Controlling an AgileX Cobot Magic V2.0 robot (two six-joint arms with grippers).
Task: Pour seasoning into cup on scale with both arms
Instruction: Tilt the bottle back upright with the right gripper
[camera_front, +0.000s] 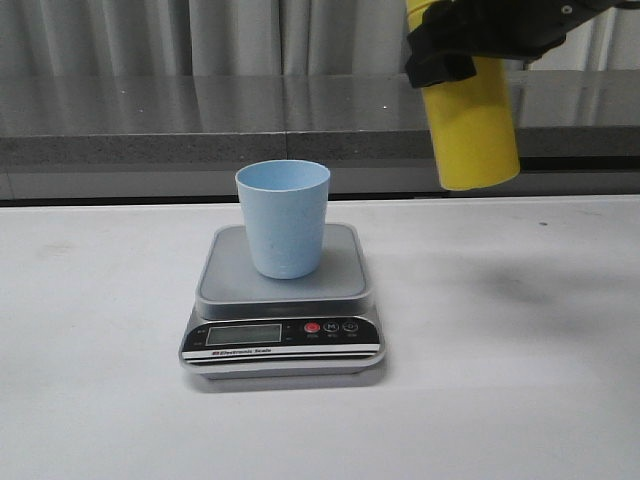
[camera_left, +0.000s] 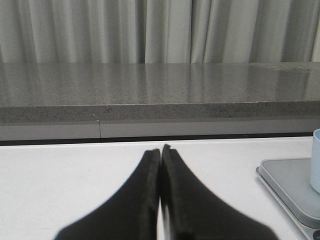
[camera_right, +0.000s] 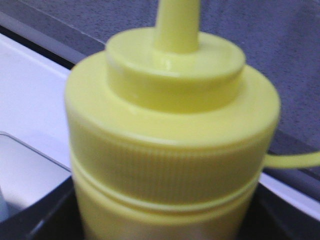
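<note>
Yellow plastic fills the upper right of the front view: the seasoning bottle (camera_front: 470, 125), a tall squeeze bottle, hangs in the air, lifted clear of the white desk (camera_front: 520, 380). The right hand (camera_front: 480, 40), black and angular, is clamped around the bottle's upper part, and the bottle's flat base points down and leans a little away from upright. In the right wrist view the bottle's ribbed screw collar and pointed nozzle (camera_right: 177, 25) sit directly in front of that hand, slightly blurred, with the thin cap strap (camera_right: 295, 160) sticking out to one side.

Below the right hand and off to its left side stands the pale blue cup (camera_front: 283, 218), upright and speckled, with its mouth open to the air. It rests near the middle of the grey platform of the digital kitchen scale (camera_front: 283, 300). The bottle and cup are well apart, not touching. The scale's black front panel faces the camera, with its LCD display (camera_front: 243, 335), one red button (camera_front: 311, 327) and two black buttons beside it.

The left hand (camera_left: 161, 150) shows only in its own wrist view. Its two black fingers (camera_left: 145, 195) are pressed together with nothing between them, hovering well above the desk. A corner of the scale and the edge of the cup lie ahead of this hand, to its right.

Behind everything runs a grey speckled ledge (camera_front: 200, 120) with pale curtains (camera_front: 150, 35) above it.
</note>
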